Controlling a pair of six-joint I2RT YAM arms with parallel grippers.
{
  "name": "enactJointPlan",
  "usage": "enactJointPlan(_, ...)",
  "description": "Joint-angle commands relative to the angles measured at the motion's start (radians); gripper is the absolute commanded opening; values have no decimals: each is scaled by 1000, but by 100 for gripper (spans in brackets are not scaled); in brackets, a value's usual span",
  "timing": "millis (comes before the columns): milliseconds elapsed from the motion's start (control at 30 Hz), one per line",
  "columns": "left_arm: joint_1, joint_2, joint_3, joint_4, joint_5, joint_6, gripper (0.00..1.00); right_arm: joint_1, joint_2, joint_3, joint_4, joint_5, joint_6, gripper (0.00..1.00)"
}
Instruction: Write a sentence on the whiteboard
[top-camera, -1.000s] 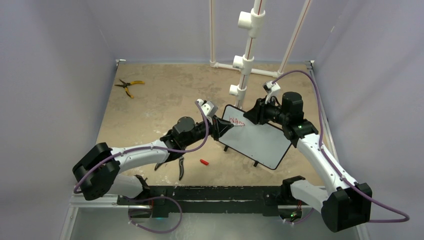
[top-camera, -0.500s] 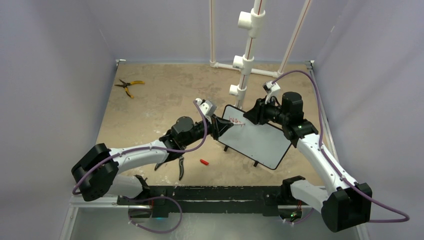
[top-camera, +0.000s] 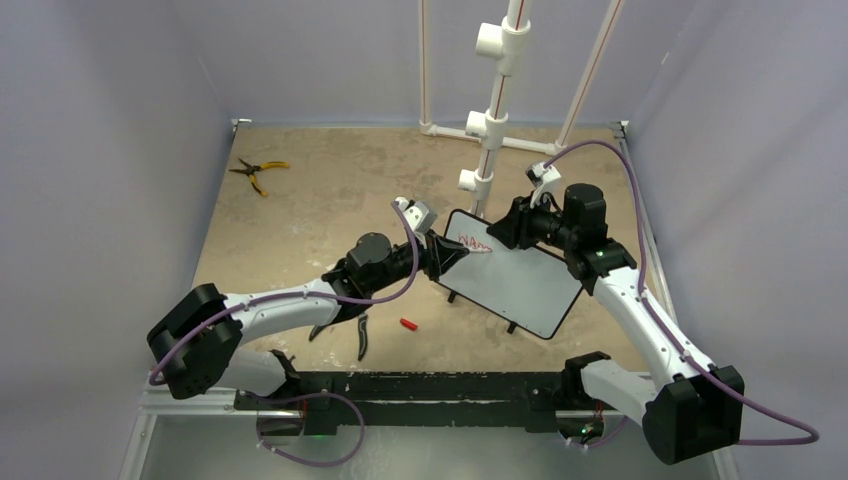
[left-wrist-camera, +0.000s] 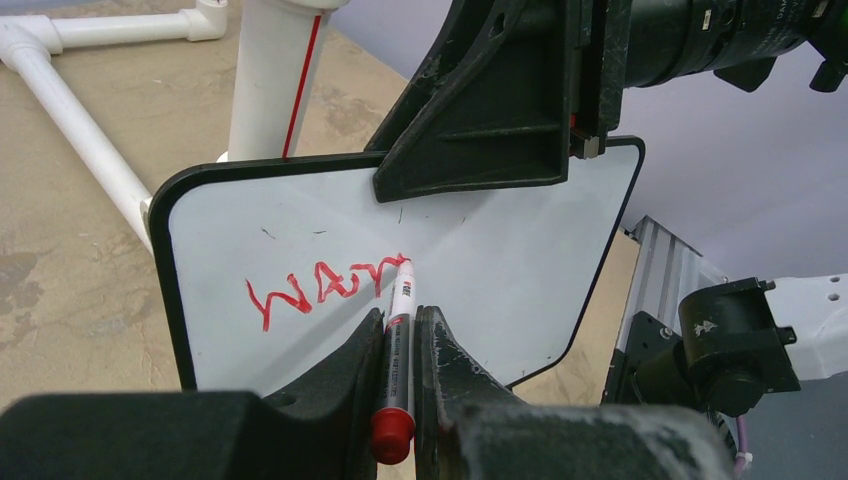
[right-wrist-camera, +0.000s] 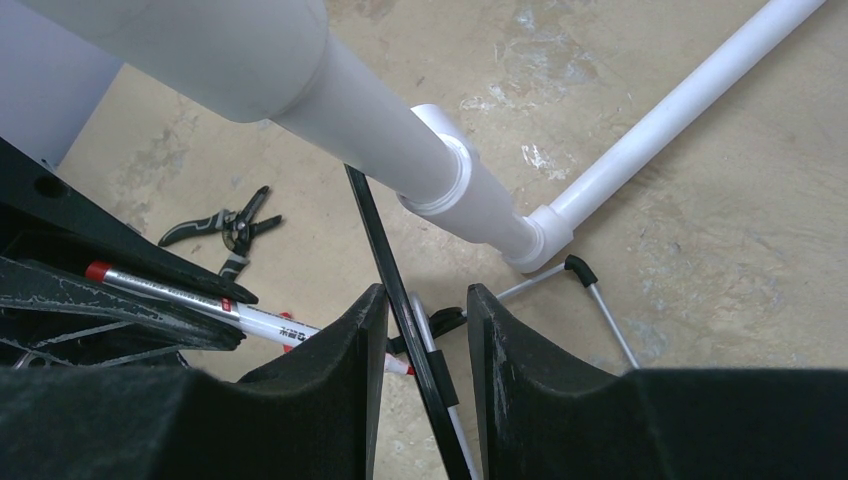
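Here, mid-sentence: yellow-handled pliers (top-camera: 255, 172) lie at the table's far left, well apart from the work. Toward the middle, a small red cap (top-camera: 407, 324) lies near the left arm. The left gripper (left-wrist-camera: 400, 322) is pinched narrow around a red marker (left-wrist-camera: 404, 290), whose tip touches the whiteboard (left-wrist-camera: 520, 260) at the end of the sentence (left-wrist-camera: 320, 288). The board stands mid-table, propped at a tilt just in front of a white pipe stand (top-camera: 490, 120). On the right, the right gripper (right-wrist-camera: 425, 300) straddles the board's top edge with jaws partly closed, one finger flat against the white face, apparently bracing it.

The writing step looks barely begun. Only a few red capitals run along the upper left of the board, reading roughly "WAY", with the last stroke uncertain. Most of the surface is bare.

The next move likely calls for carrying the tip rightward with light, even pressure while the right arm holds the board firm. The marker's barrel carries small print, too fine to read.
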Motion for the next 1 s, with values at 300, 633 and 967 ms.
enactJointPlan(300,-13,3,4,-16,-7,34,0,7,-9,20,-1,-20,-4,37)
enactJointPlan(633,-19,3,6,5,-17,30,0,6,-13,20,-2,-17,-4,37)
enactJointPlan(967,-19,13,40,37,-24,29,0,6,-28,14,9,-6,-3,40)
